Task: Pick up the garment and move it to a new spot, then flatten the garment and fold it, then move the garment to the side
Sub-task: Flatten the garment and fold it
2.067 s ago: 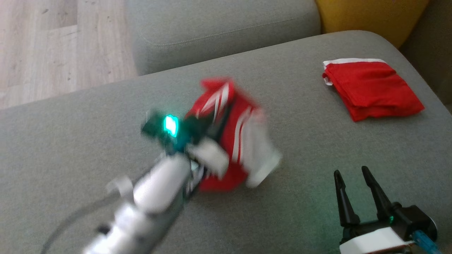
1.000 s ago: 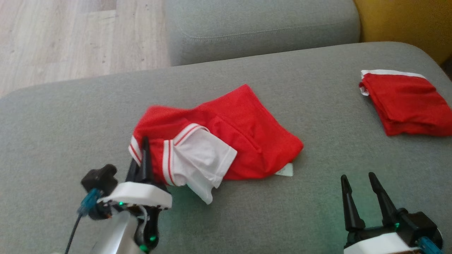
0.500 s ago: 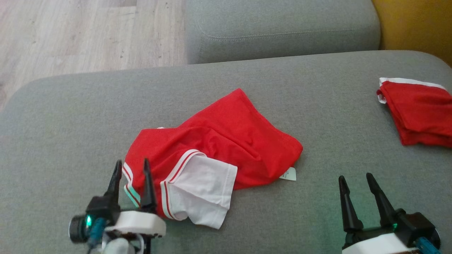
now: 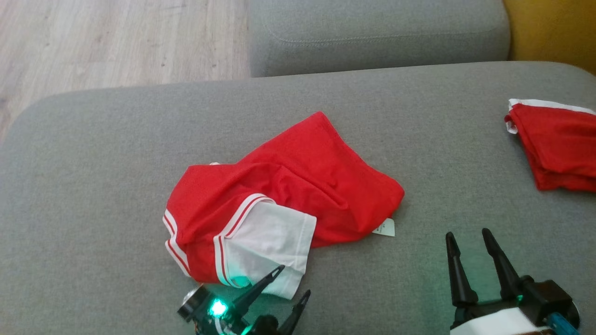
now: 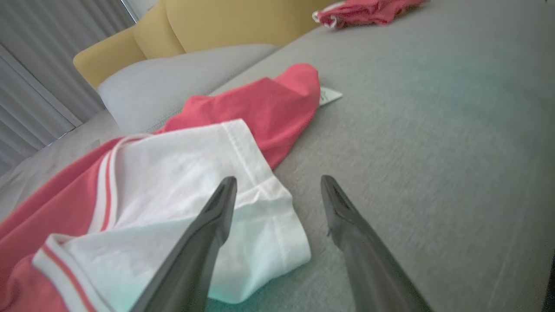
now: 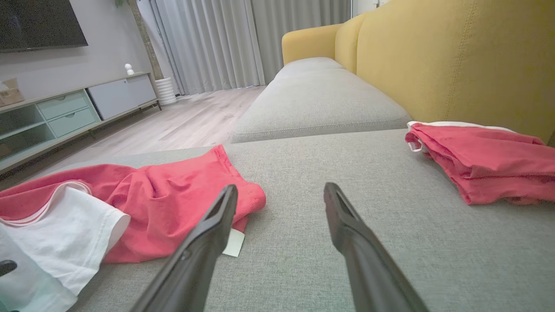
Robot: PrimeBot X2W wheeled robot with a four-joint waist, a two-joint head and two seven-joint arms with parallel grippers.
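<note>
Grey sofa seat (image 4: 93, 139), yellow backrest (image 6: 455, 56) — pale wood floor (image 4: 116, 42), curtains (image 6: 208, 43).

No text can be read. A small white label (image 4: 384, 227) is seen at the near right edge of the red shirt (image 4: 302, 177), lying on the grey sofa cushion (image 4: 419, 279). Faint dark print is borne on it, too small to be made out.
</note>
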